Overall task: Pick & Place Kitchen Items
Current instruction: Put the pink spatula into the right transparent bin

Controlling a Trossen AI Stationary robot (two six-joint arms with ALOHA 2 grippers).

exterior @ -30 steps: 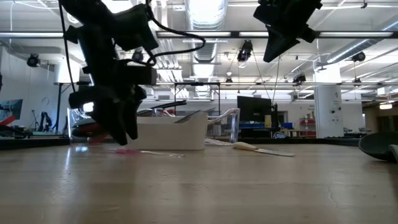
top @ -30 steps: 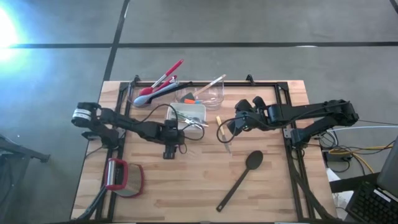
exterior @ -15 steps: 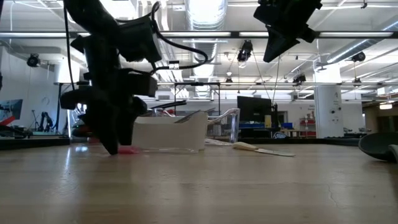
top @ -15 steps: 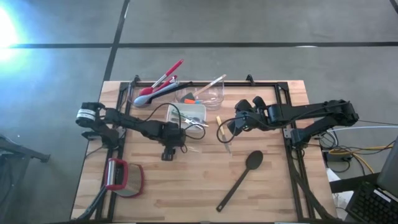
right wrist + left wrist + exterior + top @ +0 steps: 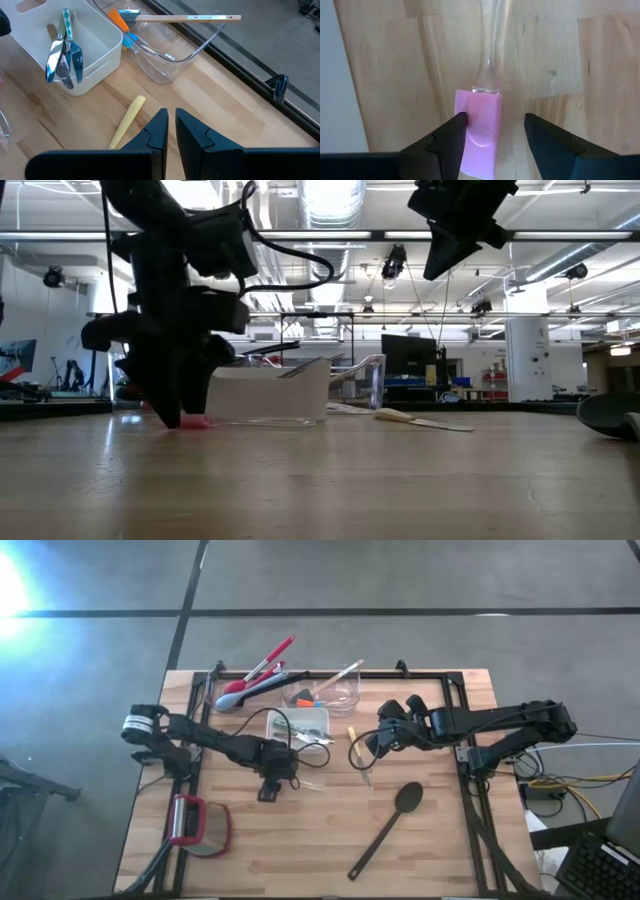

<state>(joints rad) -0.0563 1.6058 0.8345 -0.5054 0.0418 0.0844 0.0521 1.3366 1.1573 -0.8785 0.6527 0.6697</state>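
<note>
Spread around the pink-headed clear-handled spatula (image 5: 482, 135) lying flat on the counter (image 5: 300, 840), the left claw (image 5: 495, 135) could skid off its thin head.

- You have two arms over the counter (image 5: 420, 840) — one tool each: left tool (image 5: 494, 131), right tool (image 5: 171, 126).
- Three containers: one white dish (image 5: 300, 722), two clear tubs (image 5: 340, 692).
- One black spoon (image 5: 392, 816).
- One pink-bladed spatula (image 5: 481, 130).
- One red-and-grey gadget (image 5: 198, 824).
</note>
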